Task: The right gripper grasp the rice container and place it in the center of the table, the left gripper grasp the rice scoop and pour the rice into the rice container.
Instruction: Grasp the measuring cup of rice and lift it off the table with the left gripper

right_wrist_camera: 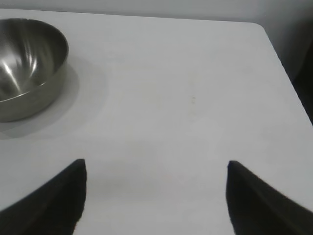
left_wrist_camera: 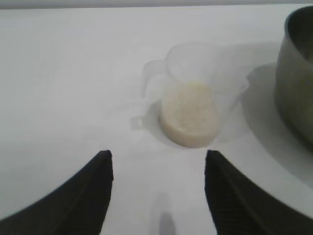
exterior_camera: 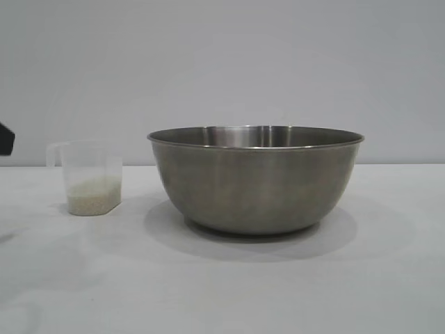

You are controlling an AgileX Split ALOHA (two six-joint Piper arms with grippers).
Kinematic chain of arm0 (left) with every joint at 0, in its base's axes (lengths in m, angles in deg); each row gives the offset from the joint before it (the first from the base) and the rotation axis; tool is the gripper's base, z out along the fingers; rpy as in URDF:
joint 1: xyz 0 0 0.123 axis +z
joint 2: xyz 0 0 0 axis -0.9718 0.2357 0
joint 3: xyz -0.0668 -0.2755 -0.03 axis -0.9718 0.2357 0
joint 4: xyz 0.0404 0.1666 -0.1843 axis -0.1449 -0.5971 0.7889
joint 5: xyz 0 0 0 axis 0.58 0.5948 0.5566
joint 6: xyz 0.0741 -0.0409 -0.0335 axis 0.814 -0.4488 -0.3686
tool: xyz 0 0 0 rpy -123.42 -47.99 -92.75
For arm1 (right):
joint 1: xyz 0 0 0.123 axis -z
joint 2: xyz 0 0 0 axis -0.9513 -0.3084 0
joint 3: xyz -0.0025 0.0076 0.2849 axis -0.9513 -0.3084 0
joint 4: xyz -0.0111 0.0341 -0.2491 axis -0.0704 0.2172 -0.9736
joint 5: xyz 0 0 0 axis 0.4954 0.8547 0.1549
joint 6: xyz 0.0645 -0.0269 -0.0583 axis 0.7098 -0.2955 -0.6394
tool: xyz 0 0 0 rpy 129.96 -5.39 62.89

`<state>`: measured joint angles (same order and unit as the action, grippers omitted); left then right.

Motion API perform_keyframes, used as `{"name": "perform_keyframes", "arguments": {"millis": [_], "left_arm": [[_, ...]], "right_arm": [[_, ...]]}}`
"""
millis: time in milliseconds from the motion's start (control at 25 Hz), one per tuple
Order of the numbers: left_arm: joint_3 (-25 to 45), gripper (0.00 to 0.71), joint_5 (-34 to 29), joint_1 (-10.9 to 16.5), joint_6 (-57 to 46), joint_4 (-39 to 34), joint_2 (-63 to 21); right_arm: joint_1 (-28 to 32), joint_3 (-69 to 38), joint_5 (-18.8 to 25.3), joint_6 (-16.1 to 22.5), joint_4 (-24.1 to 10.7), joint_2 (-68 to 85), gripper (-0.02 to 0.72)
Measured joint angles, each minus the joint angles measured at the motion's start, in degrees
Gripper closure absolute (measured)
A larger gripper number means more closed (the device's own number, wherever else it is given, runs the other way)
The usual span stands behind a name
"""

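Between my left gripper's [left_wrist_camera: 157, 188] two dark fingers [left_wrist_camera: 93, 191] lies only bare table [left_wrist_camera: 73, 73]; they stand apart, about half spread, and clasp nothing. Ahead of them, near but not touching, stands the rice scoop [left_wrist_camera: 195, 98], upright, its small handle at the rim turned to one side. It sits roughly in line with the gap between my fingertips, a little toward the finger nearer the bowl. Off-white rice [left_wrist_camera: 188, 117] fills its lower part. Just beyond the scoop, at the edge of my wrist view, I see the curved grey wall of the rice container [left_wrist_camera: 296, 83], apart from the scoop.

From the outside camera, the scoop [exterior_camera: 89, 177] stands on the white table [exterior_camera: 222, 292] left of the steel bowl [exterior_camera: 256, 179], with a clear gap between them, and the rice [exterior_camera: 92, 195] shows through its plastic. Only a dark sliver of my left arm shows at that view's left edge, above the table.

Over on the other side, my right gripper [right_wrist_camera: 155, 196] hangs wide open over bare tabletop, holding nothing, the bowl [right_wrist_camera: 29, 63] well away from it.
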<state>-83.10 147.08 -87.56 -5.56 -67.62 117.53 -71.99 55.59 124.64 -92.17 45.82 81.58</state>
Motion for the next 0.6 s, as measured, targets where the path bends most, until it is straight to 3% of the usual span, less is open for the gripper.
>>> {"name": "perform_keyframes", "arguments": {"millis": [480, 520, 600], "left_arm": [[-6.5, 0.357, 0.0, 0.0, 0.8, 0.1, 5.4], [-6.8, 0.427, 0.0, 0.0, 1.2, 0.1, 5.4], [-7.5, 0.487, 0.0, 0.0, 2.0, 0.1, 5.5]], "right_arm": [[0.0, 0.0, 0.0, 0.0, 0.1, 0.0, 0.149], [0.0, 0.0, 0.0, 0.0, 0.1, 0.0, 0.149], [0.0, 0.0, 0.0, 0.0, 0.1, 0.0, 0.149]]}}
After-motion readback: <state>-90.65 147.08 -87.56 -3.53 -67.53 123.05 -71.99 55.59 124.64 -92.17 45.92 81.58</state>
